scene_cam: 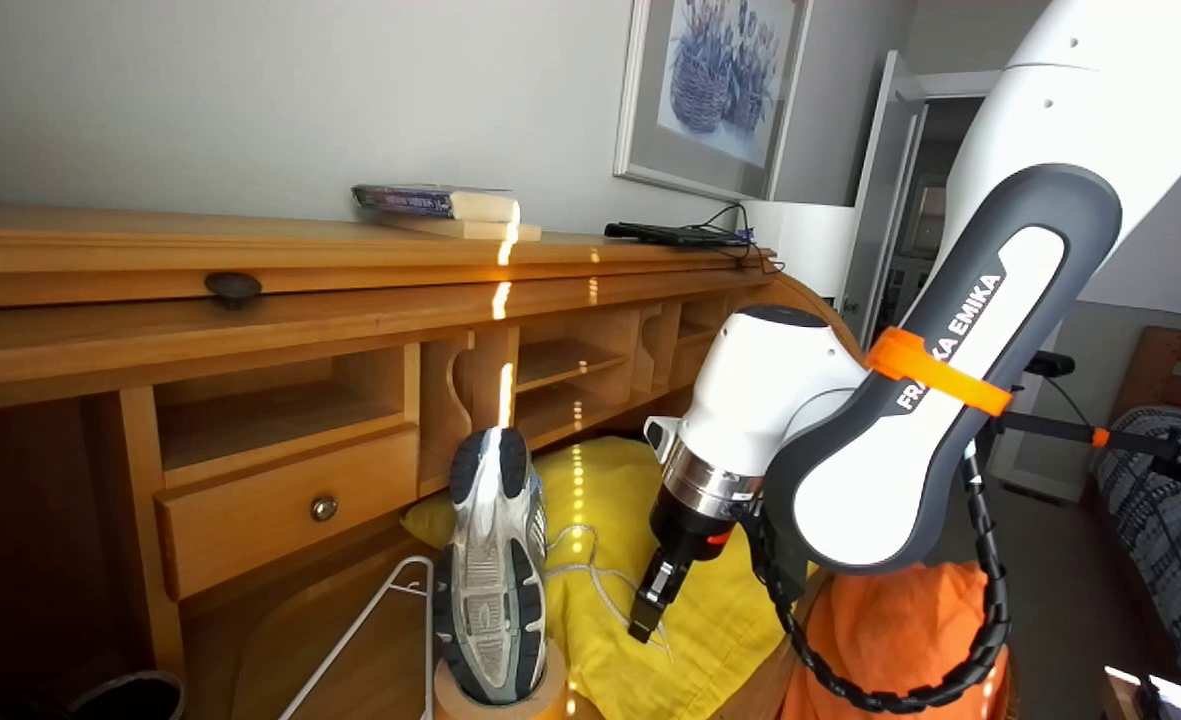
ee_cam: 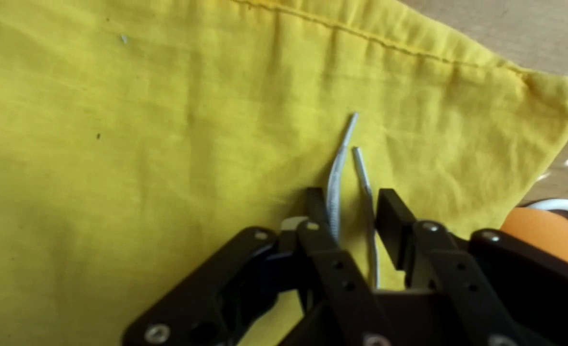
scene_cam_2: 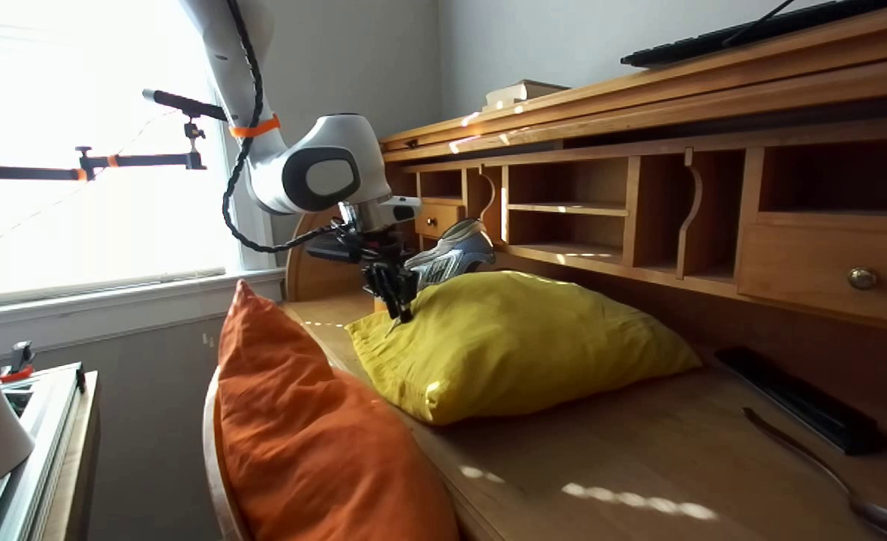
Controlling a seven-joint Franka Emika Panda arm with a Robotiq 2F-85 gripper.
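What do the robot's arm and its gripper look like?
The arm is white and rounded, with dark grey panels, "FRANKA EMIKA" lettering partly under an orange strap, and a black, wrapped cable. A silvery ring sits above the black gripper, whose fingers are angular and jointed, with bright screw heads.

The yellow pillow (ee_cam: 120, 158) on the desk (scene_cam_2: 608, 443) has a line of darker yellow stitches (ee_cam: 384, 43) near its edge. The orange pillow (scene_cam_2: 308, 436) by the desk's front edge is plain all over. The laces (ee_cam: 333, 187) are light grey, and the gripper (ee_cam: 351, 204) is black with silver screws (ee_cam: 157, 332). The shoe (scene_cam: 485, 600) has a black, grey and white bottom and some blue on its side. The desk is golden brown and the hanger (scene_cam: 342, 643) white. The arm (scene_cam: 860, 500) is white and dark grey, with an orange band (scene_cam: 935, 373). The bed cover (scene_cam: 1165, 500) has a blue-grey and white pattern.
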